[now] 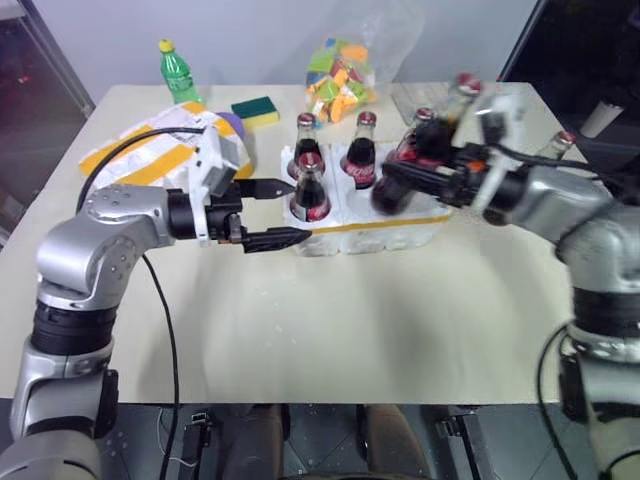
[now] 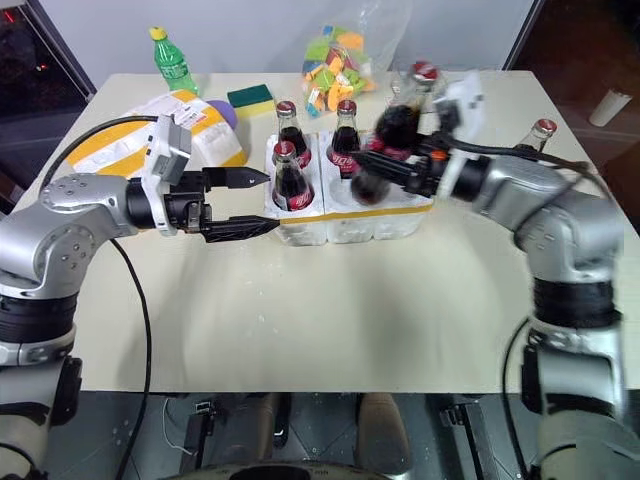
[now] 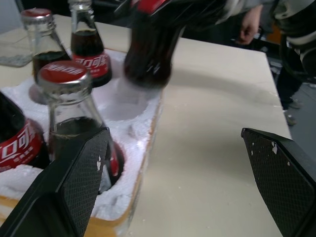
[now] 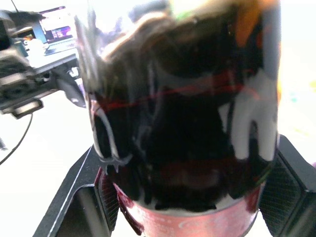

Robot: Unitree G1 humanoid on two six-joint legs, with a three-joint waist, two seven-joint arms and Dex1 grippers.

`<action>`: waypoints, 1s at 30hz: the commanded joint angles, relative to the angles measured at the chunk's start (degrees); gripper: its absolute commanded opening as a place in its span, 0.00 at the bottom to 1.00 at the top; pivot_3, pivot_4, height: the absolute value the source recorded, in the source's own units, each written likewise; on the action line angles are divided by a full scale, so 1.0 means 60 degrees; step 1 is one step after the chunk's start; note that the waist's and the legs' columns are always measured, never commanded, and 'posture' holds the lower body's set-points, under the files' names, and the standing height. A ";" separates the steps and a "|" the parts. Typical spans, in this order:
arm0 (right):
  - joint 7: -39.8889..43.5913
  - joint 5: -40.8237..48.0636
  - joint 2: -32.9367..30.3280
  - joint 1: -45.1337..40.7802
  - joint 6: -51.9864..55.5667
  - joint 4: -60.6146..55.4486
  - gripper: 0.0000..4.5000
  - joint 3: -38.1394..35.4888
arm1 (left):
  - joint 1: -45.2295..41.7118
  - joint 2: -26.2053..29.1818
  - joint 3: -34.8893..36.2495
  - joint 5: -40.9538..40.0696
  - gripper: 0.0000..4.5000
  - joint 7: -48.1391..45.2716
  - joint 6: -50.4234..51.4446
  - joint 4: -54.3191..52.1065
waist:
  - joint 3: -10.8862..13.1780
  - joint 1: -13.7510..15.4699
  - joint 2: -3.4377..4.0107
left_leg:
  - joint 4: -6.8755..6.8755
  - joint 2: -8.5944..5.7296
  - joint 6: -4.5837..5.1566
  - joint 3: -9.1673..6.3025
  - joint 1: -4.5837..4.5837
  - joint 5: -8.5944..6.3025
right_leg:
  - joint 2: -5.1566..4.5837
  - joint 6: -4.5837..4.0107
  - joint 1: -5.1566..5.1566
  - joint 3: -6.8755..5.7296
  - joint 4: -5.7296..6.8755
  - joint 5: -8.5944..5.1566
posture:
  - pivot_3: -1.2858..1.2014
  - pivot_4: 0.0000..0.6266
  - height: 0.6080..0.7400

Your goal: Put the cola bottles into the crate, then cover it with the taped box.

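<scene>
On the pale table [image 1: 330, 330], a green plastic bottle [image 1: 177, 73] with a yellow cap stands at the far edge around eleven o'clock, and a yellow-and-green sponge [image 1: 256, 109] lies just toward four o'clock of it. A clear bag of coloured foam pieces [image 1: 342, 72] sits at the back edge near twelve o'clock, with a small purple thing [image 1: 232, 124] at about eight o'clock from the sponge. Beyond the table, a person's hand [image 3: 250, 25] shows in the left wrist view
</scene>
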 commanded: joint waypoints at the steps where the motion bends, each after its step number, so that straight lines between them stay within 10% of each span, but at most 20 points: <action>1: 0.0314 -0.0811 0.0474 -0.0933 -0.1070 0.0839 0.64 0.0198 | -0.0002 0.0078 0.0236 -0.0173 1.00 0.0144 -0.0066 -0.0415 | 0.0000 0.0015 0.0000 | -0.0001 0.0000 -0.0001 -0.0004 -0.0003 0.0000 | 0.0000 0.0000 -0.0001 -0.0007 0.0001 0.0000 | 0.52 0.24 0.99; 24: 0.1223 -0.3176 0.1072 -0.0740 -0.1418 0.2594 0.64 0.1282 | -0.0447 0.0022 -0.0167 0.0016 1.00 0.0083 -0.0563 0.0045 | -0.0001 -0.0013 0.0001 | -0.0015 -0.0001 -0.0012 -0.0015 0.0005 0.0008 | 0.0004 -0.0003 0.0009 -0.0019 -0.0007 0.0001 | 0.52 0.24 0.99; 27: 0.1044 -0.3432 0.1286 -0.0854 -0.1541 0.3127 0.95 0.1293 | -0.0541 -0.0079 -0.0268 0.0075 1.00 0.0017 -0.0649 0.0092 | -0.0003 -0.0033 -0.0002 | -0.0007 -0.0001 -0.0013 -0.0015 0.0014 0.0008 | 0.0004 -0.0003 0.0019 -0.0019 -0.0003 0.0002 | 0.52 0.24 0.99; 30: 0.0887 -0.3466 0.1257 -0.0796 -0.1497 0.2909 0.98 0.1049 | -0.0636 -0.0171 -0.0360 0.0069 1.00 -0.0024 -0.0687 0.0134 | -0.0003 -0.0047 -0.0002 | 0.0000 -0.0001 -0.0014 -0.0015 0.0025 0.0009 | 0.0005 -0.0003 0.0031 -0.0019 -0.0002 0.0003 | 0.52 0.24 0.99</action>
